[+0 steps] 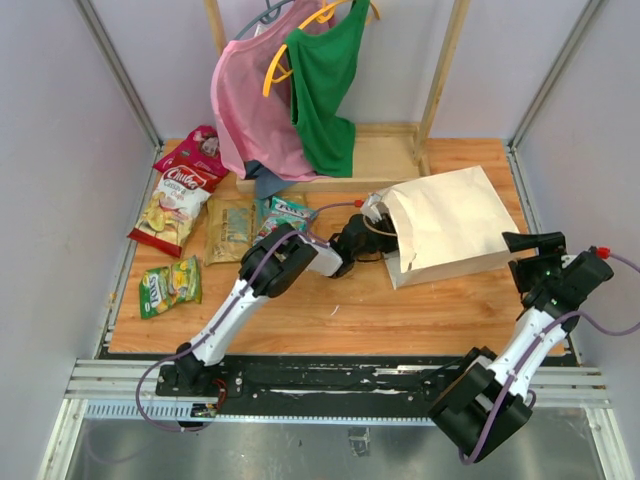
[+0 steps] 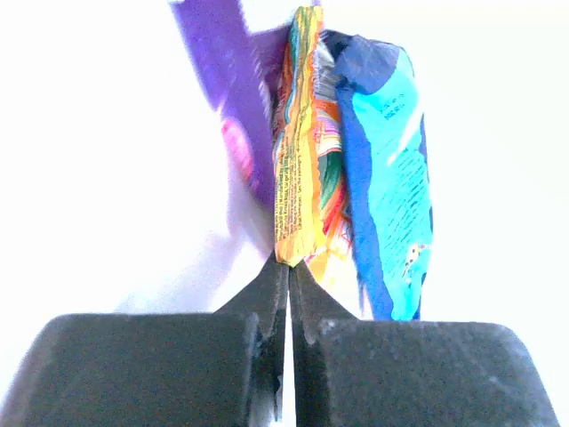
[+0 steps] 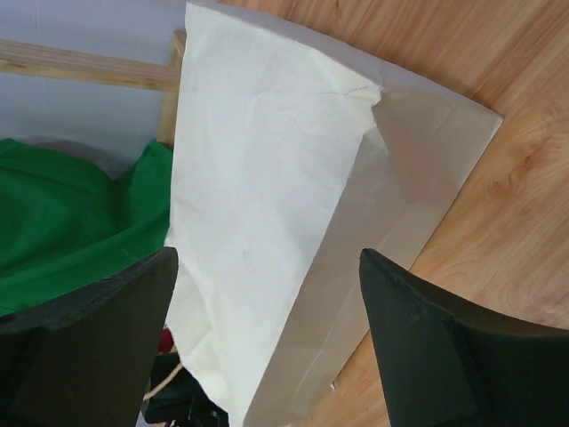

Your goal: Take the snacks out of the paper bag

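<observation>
Paper bag (image 1: pixel 450 225) is lying on its side at the right of the counter (image 1: pixel 330 300), mouth facing left. Left hand (image 2: pixel 289 267) is reaching inside, pinching the edge of an orange-yellow packet (image 2: pixel 302 151). A blue-teal packet (image 2: pixel 387 178) is sitting beside it, and a purple packet (image 2: pixel 236 98) is blurring into white glare. Right hand (image 1: pixel 535 255) is hanging spread wide just beside the bag's closed end, gripping nothing. Other packets (image 1: pixel 185 215) are lying on the left

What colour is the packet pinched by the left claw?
The packet in the left claw is orange-yellow with multicoloured print. The left wrist view shows it best.
</observation>
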Robot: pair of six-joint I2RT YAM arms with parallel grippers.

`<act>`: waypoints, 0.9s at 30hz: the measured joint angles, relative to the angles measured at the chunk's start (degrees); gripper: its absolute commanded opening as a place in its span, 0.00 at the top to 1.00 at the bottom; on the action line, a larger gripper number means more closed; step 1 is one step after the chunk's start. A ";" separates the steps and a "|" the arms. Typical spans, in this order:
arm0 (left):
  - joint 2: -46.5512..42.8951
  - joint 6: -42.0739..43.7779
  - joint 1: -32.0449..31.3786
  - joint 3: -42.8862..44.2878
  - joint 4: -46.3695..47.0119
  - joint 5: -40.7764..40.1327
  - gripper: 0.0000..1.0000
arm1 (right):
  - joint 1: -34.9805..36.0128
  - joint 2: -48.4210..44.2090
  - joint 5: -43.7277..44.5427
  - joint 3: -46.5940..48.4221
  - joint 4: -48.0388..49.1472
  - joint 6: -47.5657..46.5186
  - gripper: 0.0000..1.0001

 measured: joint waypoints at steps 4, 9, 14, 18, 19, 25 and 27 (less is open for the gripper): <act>-6.99 0.81 1.11 -14.25 4.98 -0.83 0.99 | 0.00 -0.04 -0.33 -0.70 0.39 0.37 0.14; -16.37 3.52 1.95 -26.08 8.66 -2.01 0.99 | 0.00 0.11 -0.46 -0.98 0.70 0.46 0.12; -24.06 5.84 2.25 -33.99 11.63 -3.06 1.00 | 0.00 0.35 -0.44 -0.98 0.85 0.44 0.10; -28.09 7.13 3.08 -39.34 12.33 -3.19 1.00 | 0.00 0.74 -0.46 -0.98 0.90 0.44 0.10; -28.76 7.28 3.41 -40.74 12.63 -3.21 0.99 | 0.00 0.87 -0.46 -0.98 0.96 0.44 0.10; -31.12 8.02 4.81 -49.18 14.01 -3.34 0.99 | 0.00 1.27 -0.63 -0.98 1.31 0.44 0.10; -32.39 8.31 5.09 -51.52 13.99 -3.34 0.99 | 0.00 1.27 -0.66 -0.98 1.33 0.44 0.10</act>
